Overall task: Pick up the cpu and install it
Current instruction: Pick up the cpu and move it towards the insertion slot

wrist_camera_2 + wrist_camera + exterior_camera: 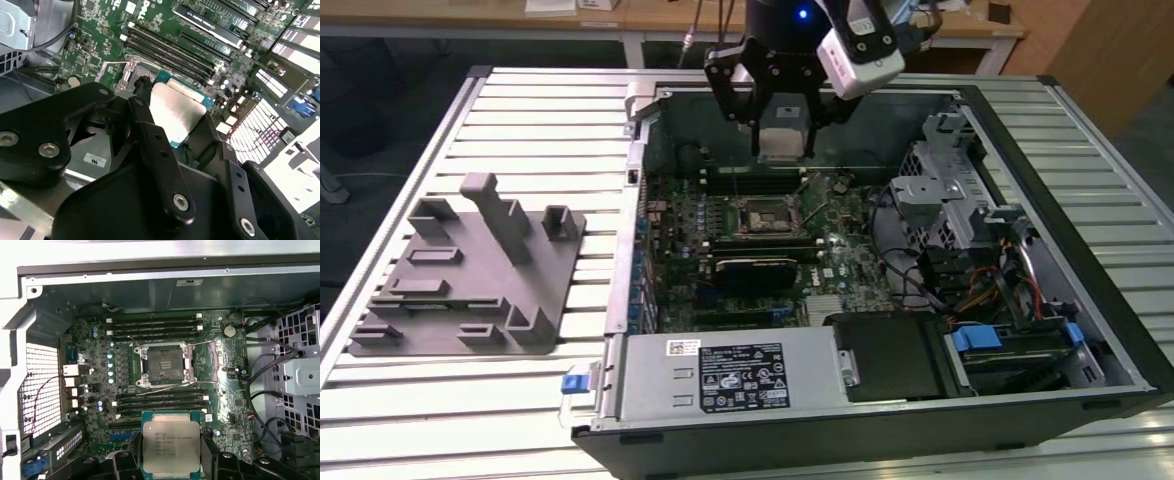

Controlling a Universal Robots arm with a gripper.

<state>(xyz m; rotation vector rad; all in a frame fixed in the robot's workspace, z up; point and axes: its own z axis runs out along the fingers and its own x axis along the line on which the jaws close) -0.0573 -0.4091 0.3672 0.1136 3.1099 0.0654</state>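
The cpu [171,442], a thin square chip with a silvery top and green edge, is held between my gripper's black fingers [207,460]. In the second wrist view the cpu [175,111] shows as a bright metal square clamped between the dark fingers [150,135]. In the exterior view my gripper [781,140] hangs above the rear part of the open computer case, holding the pale cpu [781,143] over the motherboard. The empty square socket [163,361] with its metal frame open lies on the green motherboard [225,385], a little way from the cpu. The socket [761,215] sits almost straight below the gripper.
The open computer case [1067,150] lies on a slatted metal table [494,400]. A grey plastic fixture [474,270] stands on the exterior view's left. Inside the case are memory slots [160,322], a drive cage [947,190], cables [974,290] and a power supply [727,375].
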